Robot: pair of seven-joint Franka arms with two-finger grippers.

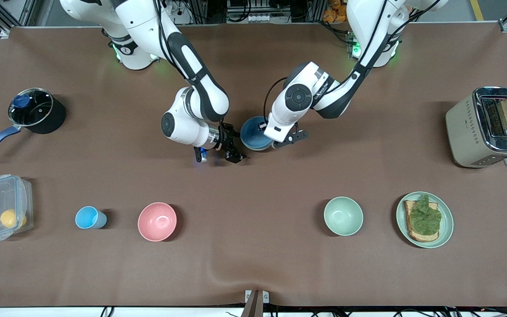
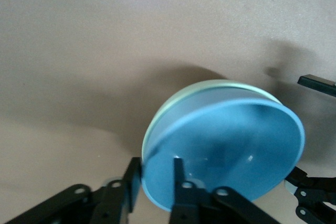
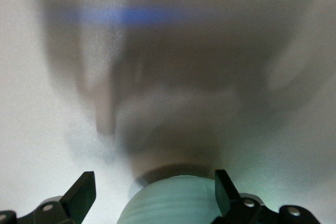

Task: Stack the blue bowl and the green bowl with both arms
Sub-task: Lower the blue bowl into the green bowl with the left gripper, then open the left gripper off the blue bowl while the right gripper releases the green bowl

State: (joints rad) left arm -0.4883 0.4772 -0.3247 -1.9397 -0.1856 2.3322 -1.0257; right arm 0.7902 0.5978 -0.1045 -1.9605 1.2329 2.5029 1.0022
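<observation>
Nearest the front camera on the brown tabletop [image 1: 253, 268] sit a glossy pink round bowl [image 1: 157, 221] and a pale, whitish mint-green bowl [image 1: 343, 215], well apart from each other. Neither belongs to this job.

Farther up, mid-table, the round sky-blue bowl with the glossy inside [image 1: 253, 134] lies nested in the dull sage-green round bowl [image 2: 157, 116]. Only a thin green rim shows around the blue one, so the stack looks made.

The right hand [image 1: 236, 154] is low beside the stack, toward the right arm's end of the table. Its two fingers [image 3: 81, 195] spread wide, and the green bowl's outer wall sits between them, apparently untouched.

The left hand [image 1: 286, 140] sits at the blue bowl's rim on the side toward the left arm's end. It is opening to let go of that rim.

The step in hand seems to be release and retreat. To do it well:
- The left hand should part fully before lifting (a dragging pad would tip the blue bowl).
- It should rise straight up off the rim.
- The right hand should back away level, clear of the green wall.
</observation>
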